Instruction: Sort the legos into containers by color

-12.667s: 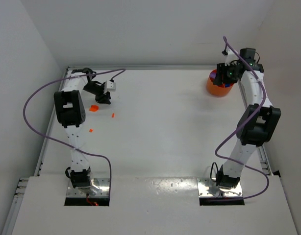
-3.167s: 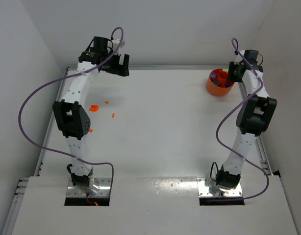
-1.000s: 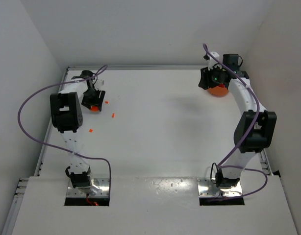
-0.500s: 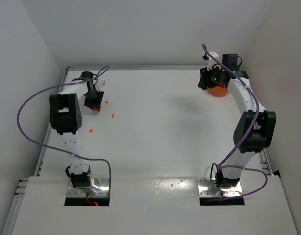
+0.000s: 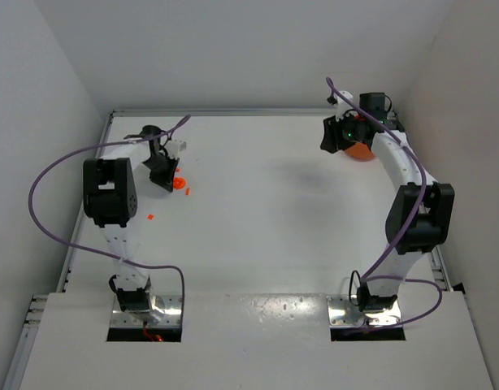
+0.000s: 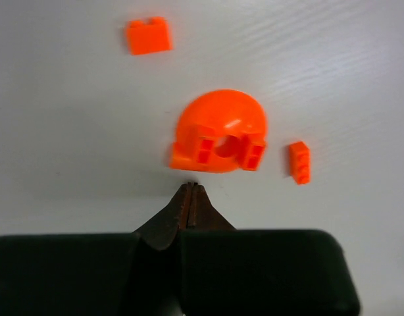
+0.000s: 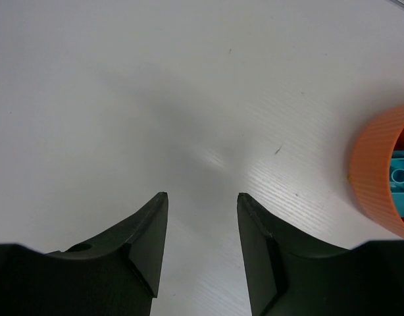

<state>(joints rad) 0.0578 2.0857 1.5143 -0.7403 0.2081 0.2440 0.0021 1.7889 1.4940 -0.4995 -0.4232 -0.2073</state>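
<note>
Several orange-red legos lie on the white table at the far left. The largest is a rounded orange piece [image 6: 218, 131] [image 5: 179, 183], flanked by a small brick [image 6: 149, 35] and another small brick [image 6: 299, 161]. My left gripper [image 6: 191, 187] [image 5: 162, 175] is shut with nothing in it, its tips just short of the rounded piece. A lone orange brick [image 5: 149, 217] lies nearer the arm bases. My right gripper [image 7: 201, 195] [image 5: 335, 138] stands open over bare table, left of the orange bowl [image 7: 373, 178] [image 5: 362, 151], which holds a turquoise brick [image 7: 401, 181].
White walls close in the table [image 5: 266, 219] at the back and on both sides. Purple cables loop off both arms. The right arm's forearm covers part of the orange bowl in the top view.
My left gripper has gone from open to shut and shifted a little toward the arm bases; the rounded orange piece now lies just right of it. The right gripper moved slightly left, away from the bowl.
</note>
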